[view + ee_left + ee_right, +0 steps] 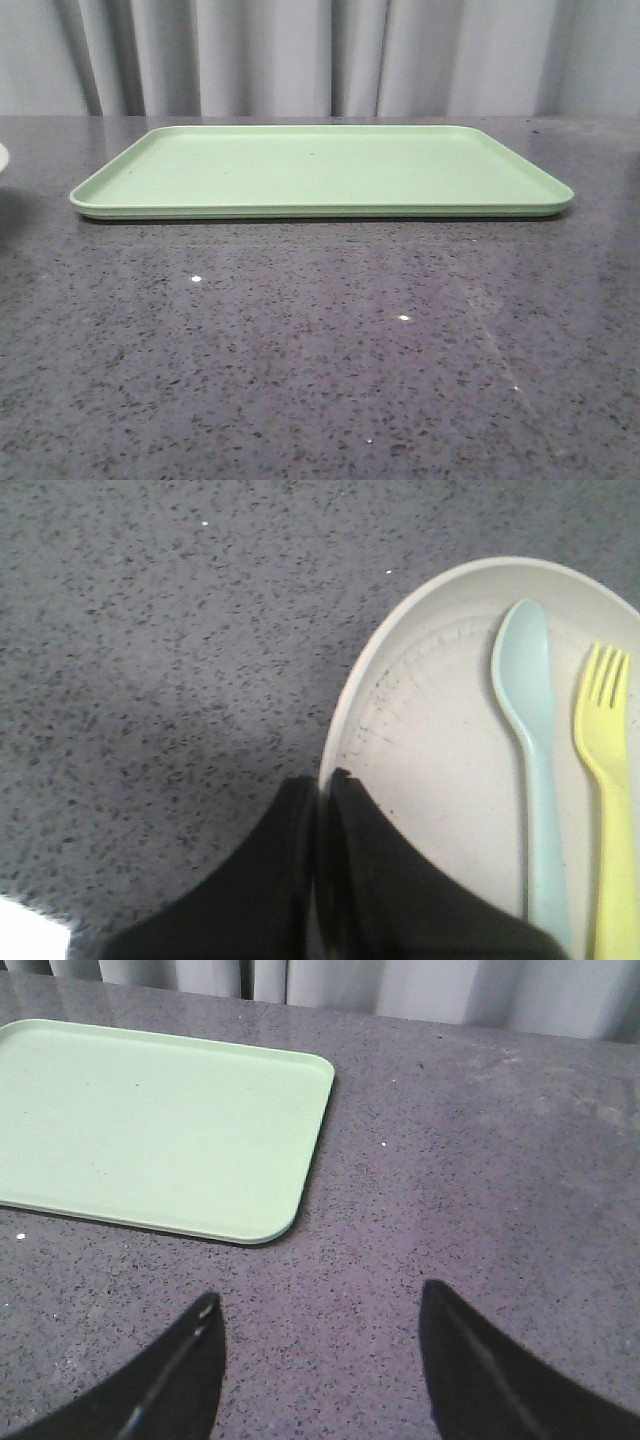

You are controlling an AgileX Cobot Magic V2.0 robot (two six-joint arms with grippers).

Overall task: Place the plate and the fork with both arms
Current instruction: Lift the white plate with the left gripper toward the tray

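The cream plate (pixel 430 750) shows in the left wrist view, held above the dark speckled table. On it lies the yellow fork (pixel 605 750), beside a pale blue spoon (pixel 528 710). My left gripper (pixel 322 780) is shut on the plate's rim, one finger outside and one inside. In the front view only a sliver of the plate (pixel 2 158) shows at the far left edge. My right gripper (pixel 318 1300) stands open above bare table, with nothing between its fingers. Neither gripper shows in the front view.
A flat rectangular light-green tray (pixel 320 165) lies across the middle of the table toward the back. Its corner (pixel 290 1210) sits a short way beyond my right gripper. Grey curtains hang behind the table.
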